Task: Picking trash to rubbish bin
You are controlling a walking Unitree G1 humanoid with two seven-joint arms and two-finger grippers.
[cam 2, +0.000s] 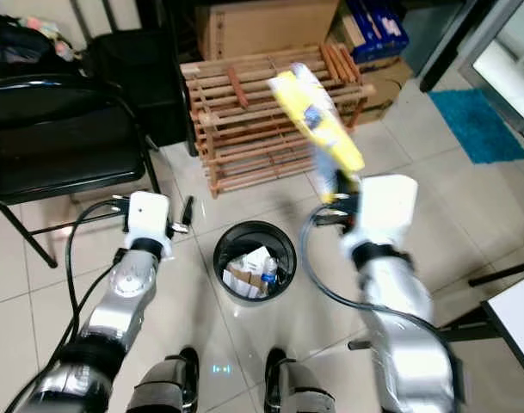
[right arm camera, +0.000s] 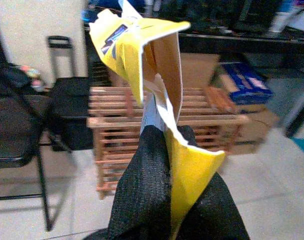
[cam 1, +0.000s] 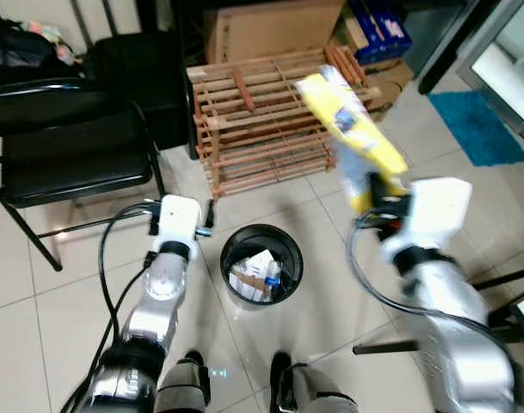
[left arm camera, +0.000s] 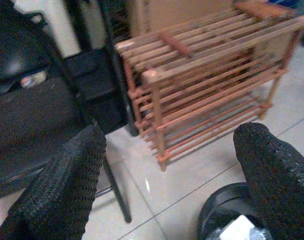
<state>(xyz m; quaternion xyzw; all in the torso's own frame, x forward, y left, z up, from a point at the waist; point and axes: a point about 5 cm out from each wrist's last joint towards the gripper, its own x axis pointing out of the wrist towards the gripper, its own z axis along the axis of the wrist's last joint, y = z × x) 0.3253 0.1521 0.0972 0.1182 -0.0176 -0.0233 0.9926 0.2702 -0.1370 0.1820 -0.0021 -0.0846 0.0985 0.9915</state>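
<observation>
A black round rubbish bin [cam 1: 262, 265] stands on the tiled floor before my feet, with cartons and paper trash inside. My right gripper [cam 1: 371, 191] is raised to the right of the bin and shut on a crumpled yellow packet [cam 1: 352, 125], which sticks up from its fingers [right arm camera: 142, 185]. The packet [right arm camera: 156, 75] is yellow outside and brown inside. My left gripper [cam 1: 206, 215] hangs left of the bin, open and empty; its fingers [left arm camera: 67, 180] frame a wooden slatted rack.
A wooden slatted rack [cam 1: 270, 116] stands behind the bin, with cardboard boxes [cam 1: 270, 30] beyond it. A black folding chair [cam 1: 64, 146] is at the left. A blue mat [cam 1: 481, 125] lies at the far right, near a table edge [cam 2: 520, 318].
</observation>
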